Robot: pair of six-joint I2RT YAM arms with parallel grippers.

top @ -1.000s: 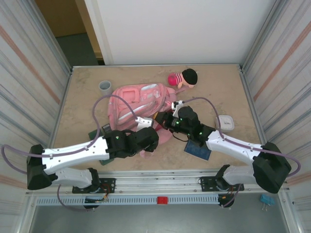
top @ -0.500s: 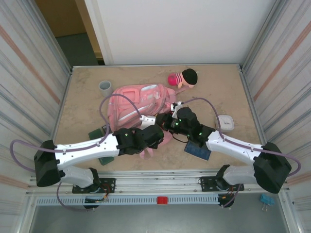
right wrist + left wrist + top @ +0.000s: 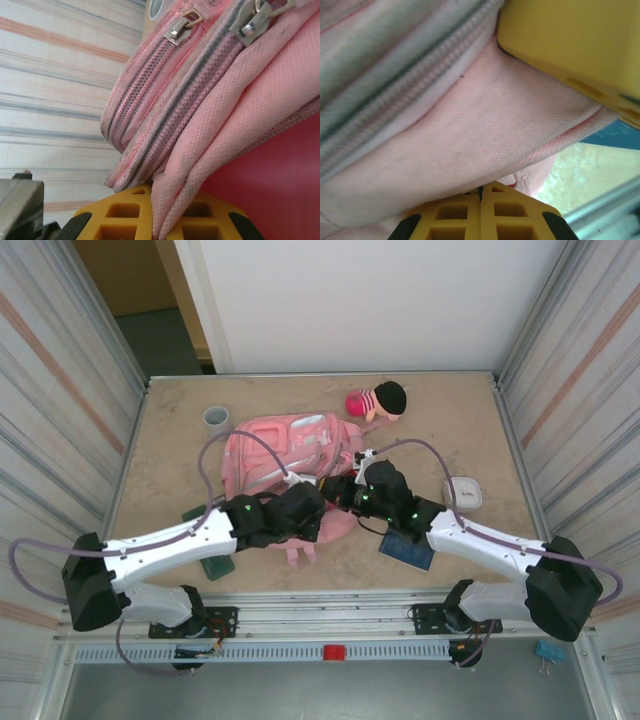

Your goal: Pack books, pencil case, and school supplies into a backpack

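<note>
Left gripper (image 3: 481, 195) and right gripper (image 3: 156, 202) each pinch the one pink backpack (image 3: 270, 445), one dark blue book (image 3: 408, 548) just beside the right gripper, one plush doll (image 3: 380, 400) and one grey cup (image 3: 217, 420) beyond, on a tan tabletop (image 3: 450, 430) between striped walls (image 3: 60, 390)

blue book (image 3: 405, 551) at 5 o'clock is half under the right arm (image 3: 480, 540); can't make out the green thing (image 3: 217, 567) at 7.

A beige marbled desk (image 3: 170, 460) lies between a striped left wall (image 3: 50, 390) and a matching right wall (image 3: 590, 360). A white panel (image 3: 370, 300) closes the back. Beside it, a gap shows dark floor (image 3: 165, 340) and a brown wall (image 3: 125, 275). The light is even.
</note>
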